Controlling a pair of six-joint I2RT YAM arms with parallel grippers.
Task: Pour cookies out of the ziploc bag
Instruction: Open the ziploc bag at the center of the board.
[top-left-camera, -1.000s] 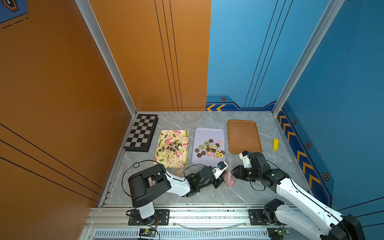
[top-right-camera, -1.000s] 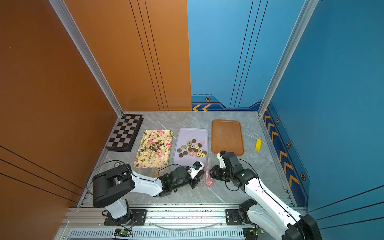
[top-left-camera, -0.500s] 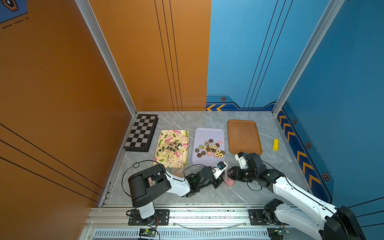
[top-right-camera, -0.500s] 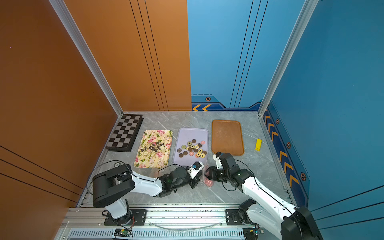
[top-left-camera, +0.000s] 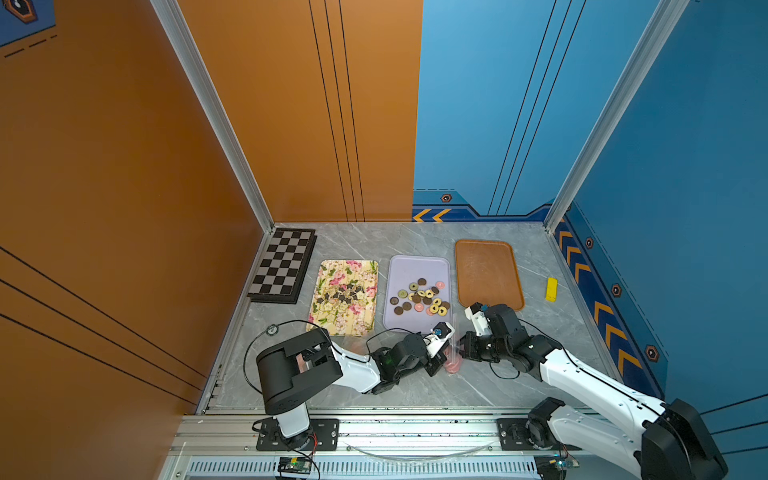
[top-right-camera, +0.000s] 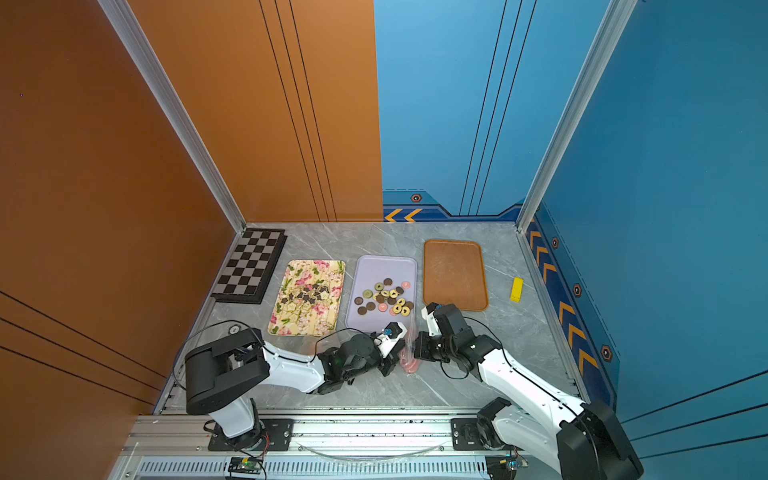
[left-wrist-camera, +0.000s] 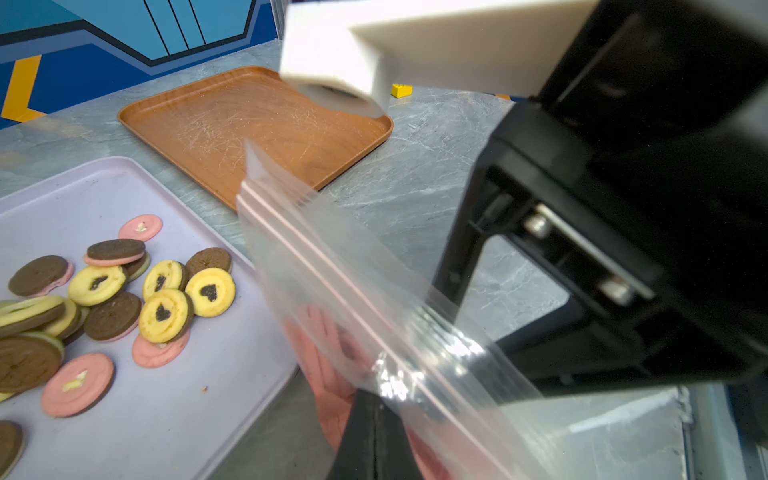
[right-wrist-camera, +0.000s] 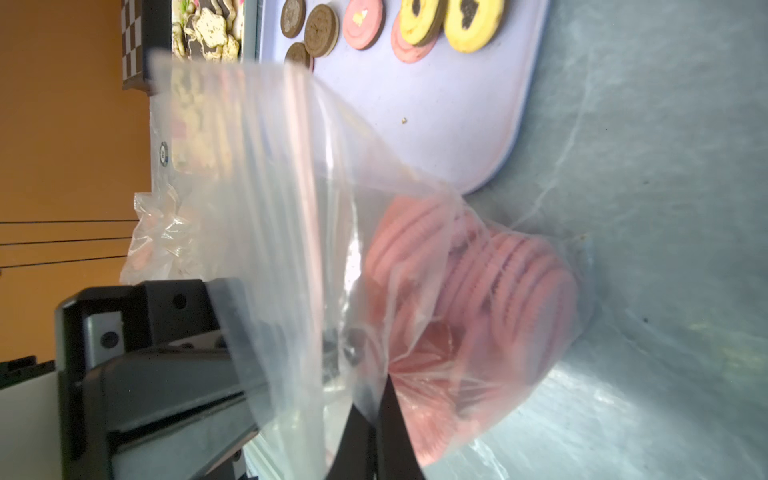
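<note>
Pressed on ziploc bag (top-left-camera: 454, 353) from both sides with left jaws and right jaws, on grey bench (top-left-camera: 415, 390) near lilac tray (top-left-camera: 419, 268) scattered with cookies (top-left-camera: 420, 296). Showed pink discs (top-left-camera: 452, 366) low inside.

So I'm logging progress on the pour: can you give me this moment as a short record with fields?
bag: clear, on the table by the lilac tray, pink cookies inside
left jaws: shut on the bag
right jaws: shut on the bag
lilac tray: round cookies
floral tray: star cookies
brown tray: no cookies
</note>
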